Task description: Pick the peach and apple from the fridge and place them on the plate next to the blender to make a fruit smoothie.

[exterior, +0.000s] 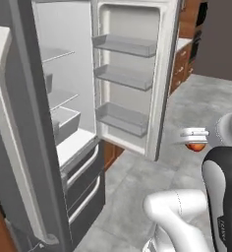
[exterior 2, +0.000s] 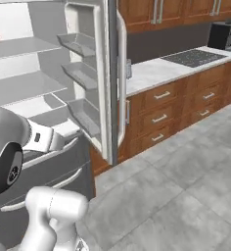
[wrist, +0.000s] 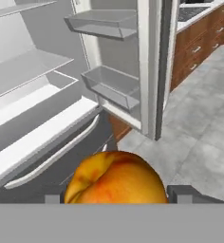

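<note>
Peach (wrist: 115, 178) — a small round yellow-orange fruit with a red blush — is sitting at the bottom centre of the hand view, between the two dark fingertips of the gripper (wrist: 116, 193). The jaws are standing partway apart and clamping on the fruit from both sides, the tips showing just past its left and right edges. In the left base view the same fruit is hanging under the white hand at the right edge of the frame, over the grey tiled floor.

Risk, as I judge it: a round smooth fruit held only at its sides could be rolling out of the pinch if the arm swings fast, and nothing lies beneath it but floor. The open right door (wrist: 149, 66) of the tall grey metal fridge (exterior: 29, 147) is standing close on the upper right of the hand view, so a wide swing toward the wood-fronted counter (exterior 2: 156, 68) could be clipping its edge or its grey bins.

Behind, filling the left of that view, the white interior with grey shelves is standing open — I cannot tell where the apple is.
</note>
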Tool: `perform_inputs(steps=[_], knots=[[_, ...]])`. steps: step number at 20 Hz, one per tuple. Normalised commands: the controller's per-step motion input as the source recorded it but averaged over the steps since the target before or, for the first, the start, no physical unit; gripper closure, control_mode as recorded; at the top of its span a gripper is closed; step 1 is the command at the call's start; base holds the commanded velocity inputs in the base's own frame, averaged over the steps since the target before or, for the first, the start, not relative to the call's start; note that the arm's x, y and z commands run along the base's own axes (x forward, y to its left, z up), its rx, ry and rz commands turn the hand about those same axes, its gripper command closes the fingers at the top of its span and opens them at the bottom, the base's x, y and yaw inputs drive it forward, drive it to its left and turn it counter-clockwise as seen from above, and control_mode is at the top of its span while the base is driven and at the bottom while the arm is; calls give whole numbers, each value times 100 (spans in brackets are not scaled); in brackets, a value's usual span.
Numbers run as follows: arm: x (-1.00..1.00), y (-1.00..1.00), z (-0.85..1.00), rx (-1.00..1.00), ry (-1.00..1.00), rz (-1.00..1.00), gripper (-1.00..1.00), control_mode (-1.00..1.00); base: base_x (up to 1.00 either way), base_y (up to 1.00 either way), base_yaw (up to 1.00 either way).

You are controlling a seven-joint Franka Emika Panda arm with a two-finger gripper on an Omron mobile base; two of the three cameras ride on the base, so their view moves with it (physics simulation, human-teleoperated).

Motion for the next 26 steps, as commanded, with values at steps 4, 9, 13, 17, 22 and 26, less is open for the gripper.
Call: perform_inputs(steps=[4, 9, 13, 17, 22, 26], knots=[[0, 0, 0, 0, 0, 0, 100, 100, -33, -1, -74], [0, 0, 0, 0, 0, 0, 100, 100, -10, 0, -74], [0, 0, 0, 0, 0, 0, 100, 100, 5, -1, -68], [0, 0, 0, 0, 0, 0, 100, 100, 24, -1, -63], [0, 0, 0, 0, 0, 0, 100, 100, 40, 0, -61], [0, 0, 0, 0, 0, 0, 100, 100, 65, 5, -53]])
